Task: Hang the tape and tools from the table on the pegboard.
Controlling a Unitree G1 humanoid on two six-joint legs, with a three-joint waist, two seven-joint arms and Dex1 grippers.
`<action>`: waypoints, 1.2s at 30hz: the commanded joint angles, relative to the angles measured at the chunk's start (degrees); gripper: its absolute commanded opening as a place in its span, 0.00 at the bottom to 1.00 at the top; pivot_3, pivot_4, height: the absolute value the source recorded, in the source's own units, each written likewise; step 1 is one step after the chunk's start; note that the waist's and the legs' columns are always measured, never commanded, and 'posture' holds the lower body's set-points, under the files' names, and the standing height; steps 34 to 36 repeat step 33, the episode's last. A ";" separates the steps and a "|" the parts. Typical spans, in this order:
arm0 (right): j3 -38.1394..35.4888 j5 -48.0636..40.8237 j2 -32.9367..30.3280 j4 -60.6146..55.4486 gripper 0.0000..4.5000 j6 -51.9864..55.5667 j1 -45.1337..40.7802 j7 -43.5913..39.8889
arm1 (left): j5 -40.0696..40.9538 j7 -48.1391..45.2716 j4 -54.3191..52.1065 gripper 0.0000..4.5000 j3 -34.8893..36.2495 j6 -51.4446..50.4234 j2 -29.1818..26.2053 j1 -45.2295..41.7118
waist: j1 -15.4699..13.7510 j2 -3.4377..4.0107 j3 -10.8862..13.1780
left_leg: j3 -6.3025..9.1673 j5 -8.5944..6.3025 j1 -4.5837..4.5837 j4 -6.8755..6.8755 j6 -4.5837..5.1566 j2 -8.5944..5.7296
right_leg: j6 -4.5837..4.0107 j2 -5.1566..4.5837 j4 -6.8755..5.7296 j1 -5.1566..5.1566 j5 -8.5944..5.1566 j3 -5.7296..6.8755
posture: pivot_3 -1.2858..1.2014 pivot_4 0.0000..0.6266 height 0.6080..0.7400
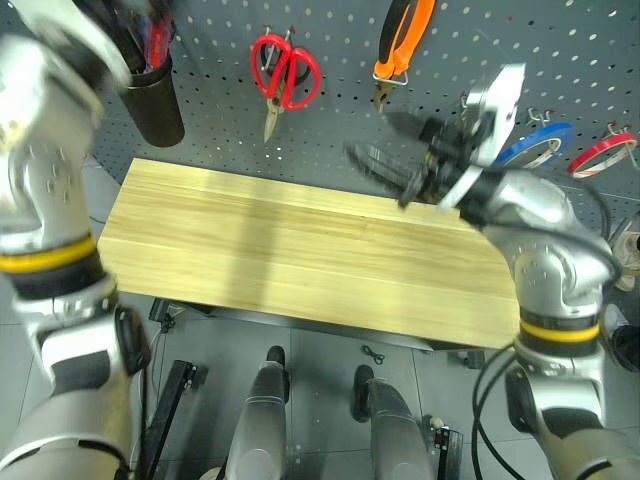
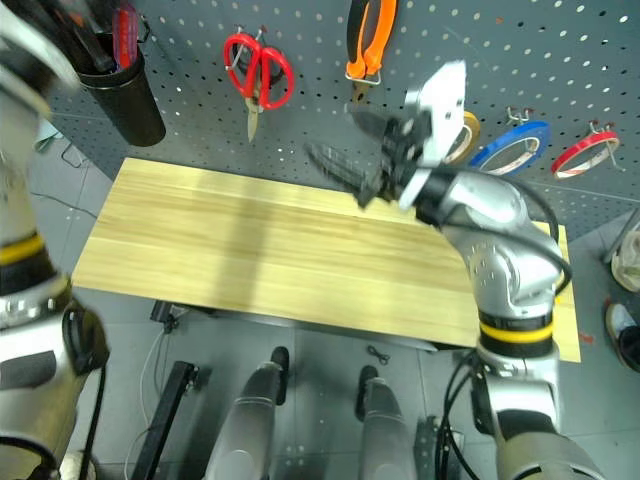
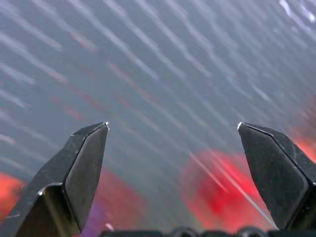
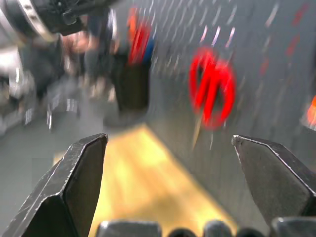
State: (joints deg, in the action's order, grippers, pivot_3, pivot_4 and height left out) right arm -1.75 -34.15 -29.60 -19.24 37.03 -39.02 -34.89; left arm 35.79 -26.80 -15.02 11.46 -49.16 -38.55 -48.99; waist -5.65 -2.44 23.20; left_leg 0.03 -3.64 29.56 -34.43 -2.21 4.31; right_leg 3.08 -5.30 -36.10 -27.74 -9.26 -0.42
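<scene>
Workshop, dark perforated pegboard (image 1: 330, 130) w/ hooks, red-handled scissors (image 1: 283, 75), orange-black pliers (image 1: 400, 45), tape rings (image 1: 535, 145) hung up, wooden-top workbench (image 1: 290, 250) below, black tool cup (image 1: 152, 100)

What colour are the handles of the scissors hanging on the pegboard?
Red. The scissors hang on the pegboard; the left eye view shows them best.

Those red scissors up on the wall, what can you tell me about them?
The scissors have two bright red loop handles, plastic by the look, and short pale metal blades. They hang on the pegboard with the handles up and the blades shut, pointing down and slightly left. They sit between a black cup and the orange-and-black pliers, above the back edge of the table. How they are hooked on is too small to see. Nothing else touches them; both grippers are away from them.
</scene>
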 commanded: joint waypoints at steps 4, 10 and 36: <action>3.93 8.20 -2.56 -7.60 1.00 5.03 12.87 8.48 | 2.06 -2.46 -12.76 0.99 -8.43 -4.12 0.62 19.45 | 0.25 0.03 -0.23 | 0.00 0.02 -0.05 -0.20 -0.02 0.11 | -0.03 0.13 0.01 -0.11 -0.02 -0.09 | 0.59 0.56 1.00; 0.54 16.74 -0.92 -8.56 1.00 4.17 28.61 18.68 | -8.94 -4.69 -4.61 0.99 -21.93 6.40 4.21 34.57 | 0.13 0.37 -0.80 | -0.28 -0.30 -0.68 -0.06 -0.45 0.11 | -0.16 0.04 0.35 0.54 -0.41 -0.23 | 0.56 0.57 1.00; -8.21 23.65 6.08 -10.06 1.00 2.91 45.39 26.17 | -22.84 -9.20 13.57 0.99 -24.09 20.76 11.15 34.51 | 3.71 0.86 -2.34 | -0.34 -0.31 -0.77 -0.05 -0.44 0.17 | -0.24 0.04 0.43 0.59 -0.35 -0.33 | 0.54 0.54 1.00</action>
